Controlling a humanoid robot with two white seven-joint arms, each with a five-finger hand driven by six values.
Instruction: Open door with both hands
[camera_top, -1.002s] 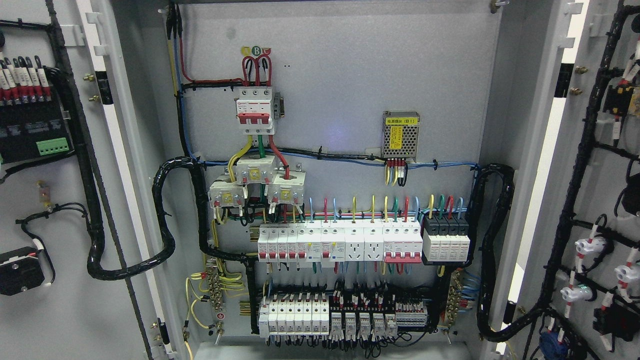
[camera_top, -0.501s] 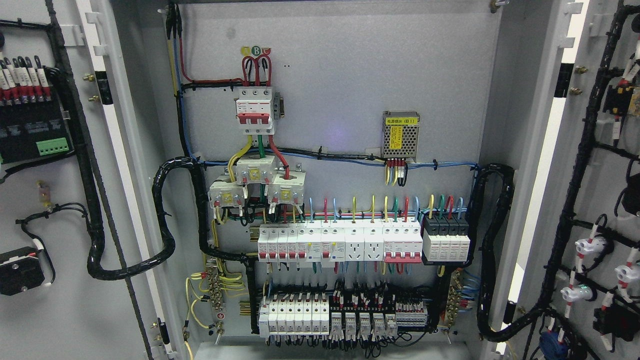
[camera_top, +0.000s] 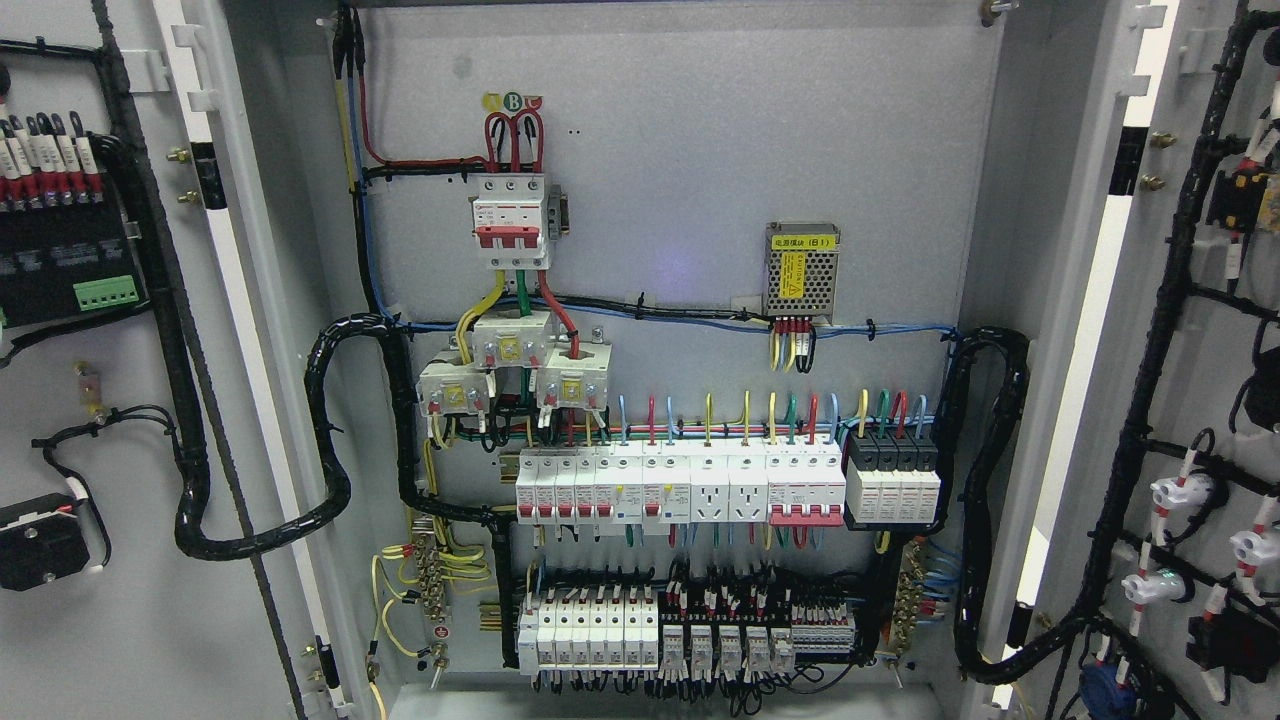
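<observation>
Neither robot hand showed up anywhere in the head view, so I couldn't tell whether they were released, clenched or grasping anything. What was visible: both doors already stood swung wide, the left door (camera_top: 120, 620) filling the left edge and the right door (camera_top: 1200, 330) the right edge, inner faces toward the camera. Between them the cabinet backplate (camera_top: 700, 150) sat farther back, with a red-handled main breaker (camera_top: 510, 222) up top, a small power supply (camera_top: 801, 270) to its right, and 2 rows of breakers (camera_top: 680, 485) lower down. Task looked basically done to me. These looked like stiff sheet-metal doors, fairly heavy with the wiring looms (camera_top: 1150, 400) and parts bolted on, so I'd grab the bare free edge, never the cables.
</observation>
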